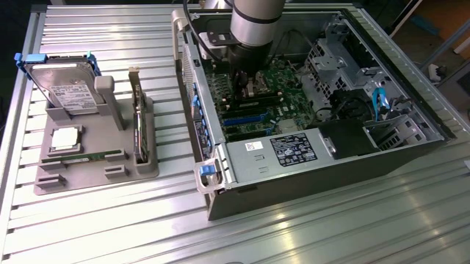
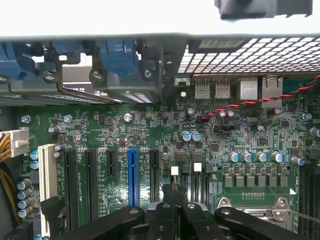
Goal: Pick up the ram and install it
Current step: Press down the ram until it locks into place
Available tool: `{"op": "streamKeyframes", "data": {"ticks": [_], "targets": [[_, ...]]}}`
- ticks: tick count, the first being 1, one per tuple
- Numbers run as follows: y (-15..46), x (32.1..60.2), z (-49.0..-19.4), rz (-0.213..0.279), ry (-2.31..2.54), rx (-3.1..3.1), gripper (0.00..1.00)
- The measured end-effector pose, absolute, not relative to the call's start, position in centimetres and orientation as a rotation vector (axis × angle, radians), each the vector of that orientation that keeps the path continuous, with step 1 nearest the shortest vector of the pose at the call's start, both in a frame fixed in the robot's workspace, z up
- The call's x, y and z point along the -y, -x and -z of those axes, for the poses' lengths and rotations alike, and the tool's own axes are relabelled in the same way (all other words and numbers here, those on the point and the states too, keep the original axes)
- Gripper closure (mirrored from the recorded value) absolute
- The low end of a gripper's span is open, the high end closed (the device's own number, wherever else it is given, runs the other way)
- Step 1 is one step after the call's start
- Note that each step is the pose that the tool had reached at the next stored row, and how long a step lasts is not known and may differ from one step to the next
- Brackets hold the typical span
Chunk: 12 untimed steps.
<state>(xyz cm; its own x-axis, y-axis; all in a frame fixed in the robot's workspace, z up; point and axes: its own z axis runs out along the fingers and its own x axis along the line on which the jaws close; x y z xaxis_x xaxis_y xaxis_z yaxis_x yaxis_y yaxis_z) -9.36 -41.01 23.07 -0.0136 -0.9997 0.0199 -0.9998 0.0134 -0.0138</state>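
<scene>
The ram point(image 1: 88, 156), a thin green stick, lies in the slot behind the empty front one of the grey holder point(image 1: 74, 177) on the exterior view's left. My gripper point(image 1: 246, 88) is far from it, lowered into the open computer case point(image 1: 316, 165) over the green motherboard point(image 1: 276, 77). In the wrist view the black fingers point(image 2: 150, 220) come together just above the board point(image 2: 150, 130), near the blue expansion slot point(image 2: 132, 175) and the processor socket point(image 2: 250, 210). The gripper point(image 2: 174, 200) is shut, and I see no green stick between the fingertips.
The holder also carries a silver hard drive point(image 1: 70, 91), an upright card point(image 1: 138, 121) and a square chip point(image 1: 65, 137). Inside the case are a power supply point(image 1: 287, 149), drive cages point(image 1: 338, 66) and cables point(image 1: 378, 102). Case walls stand close around the arm.
</scene>
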Motion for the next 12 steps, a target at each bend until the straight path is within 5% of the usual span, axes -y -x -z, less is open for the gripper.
{"op": "streamKeyframes", "data": {"ticks": [12], "targets": [[9.36, 41.02, -23.07, -0.037, -2.203, 2.233, 0.89]]}}
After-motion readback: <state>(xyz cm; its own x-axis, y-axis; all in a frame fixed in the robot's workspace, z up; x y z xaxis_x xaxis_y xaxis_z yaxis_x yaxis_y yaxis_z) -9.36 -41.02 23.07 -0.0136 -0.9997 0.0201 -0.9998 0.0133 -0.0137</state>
